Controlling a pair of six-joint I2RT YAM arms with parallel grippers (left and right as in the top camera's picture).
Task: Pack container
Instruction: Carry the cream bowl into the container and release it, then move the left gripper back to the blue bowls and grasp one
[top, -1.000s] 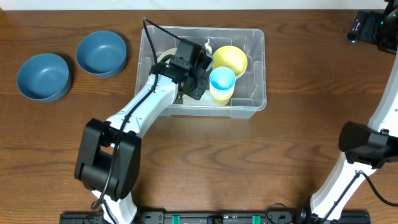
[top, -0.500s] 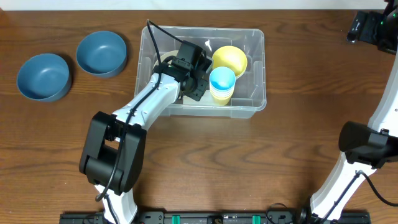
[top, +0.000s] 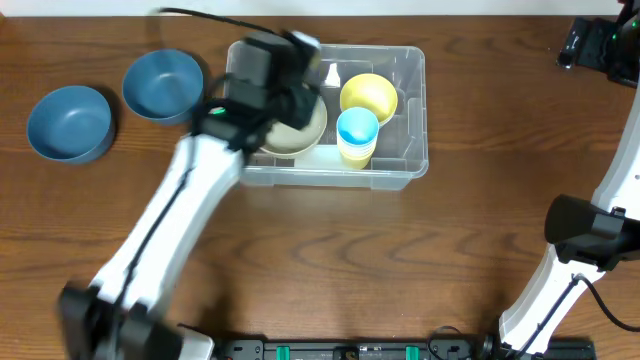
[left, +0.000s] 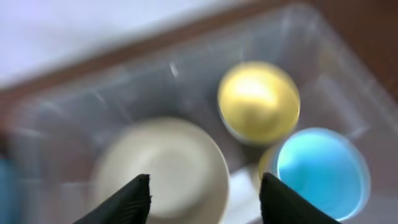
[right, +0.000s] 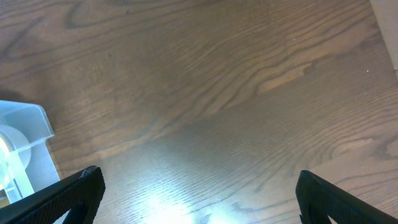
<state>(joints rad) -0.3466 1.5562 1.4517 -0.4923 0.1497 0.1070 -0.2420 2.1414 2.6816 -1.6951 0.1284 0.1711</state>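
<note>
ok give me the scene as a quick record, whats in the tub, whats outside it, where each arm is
container: clear tub, far middle of the table
inside it: cream bowl, yellow bowl, blue cup
outside it: blue bowl by the container, blue bowl farther left, both on the table
left fingers: open, empty, above the cream bowl
right fingers: open, empty, over the table, apart from the container

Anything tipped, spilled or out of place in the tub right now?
Nothing stands out. The cream bowl, yellow bowl and blue cup sit upright inside the container. Two blue bowls sit outside on the table, left of it.
</note>
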